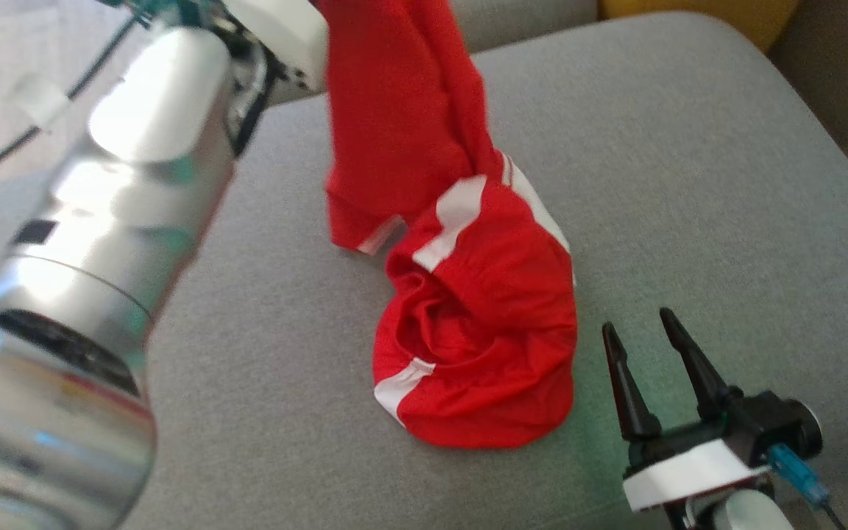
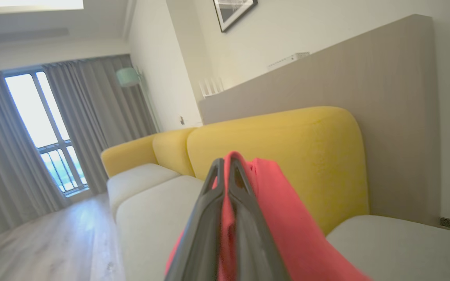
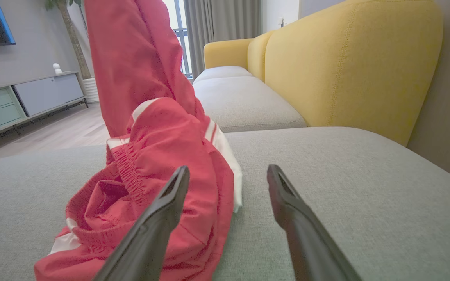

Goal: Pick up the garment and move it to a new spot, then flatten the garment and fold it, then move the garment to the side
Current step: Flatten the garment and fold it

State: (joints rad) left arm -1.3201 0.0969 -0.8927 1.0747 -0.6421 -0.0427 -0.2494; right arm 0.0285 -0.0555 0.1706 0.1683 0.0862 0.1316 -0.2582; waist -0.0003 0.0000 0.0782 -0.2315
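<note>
The garment (image 1: 461,309) is red with white stripes and an elastic waistband. Its upper part is pulled up off the grey cushion (image 1: 689,184) while the lower part rests bunched on it. In the left wrist view my left gripper (image 2: 227,166) is shut on a fold of the garment (image 2: 287,222), raised above the sofa. My left forearm (image 1: 100,243) crosses the left of the head view. My right gripper (image 1: 641,324) stands open just right of the bunched cloth, holding nothing. In the right wrist view its fingers (image 3: 162,218) point past the garment (image 3: 150,148).
The yellow sofa backrest (image 3: 346,62) runs behind the grey seat cushions (image 3: 244,101). A wooden panel (image 2: 385,97) stands behind the sofa. Wooden floor (image 2: 45,242), a curtained window (image 2: 41,128) and a low cabinet (image 3: 25,97) lie beyond.
</note>
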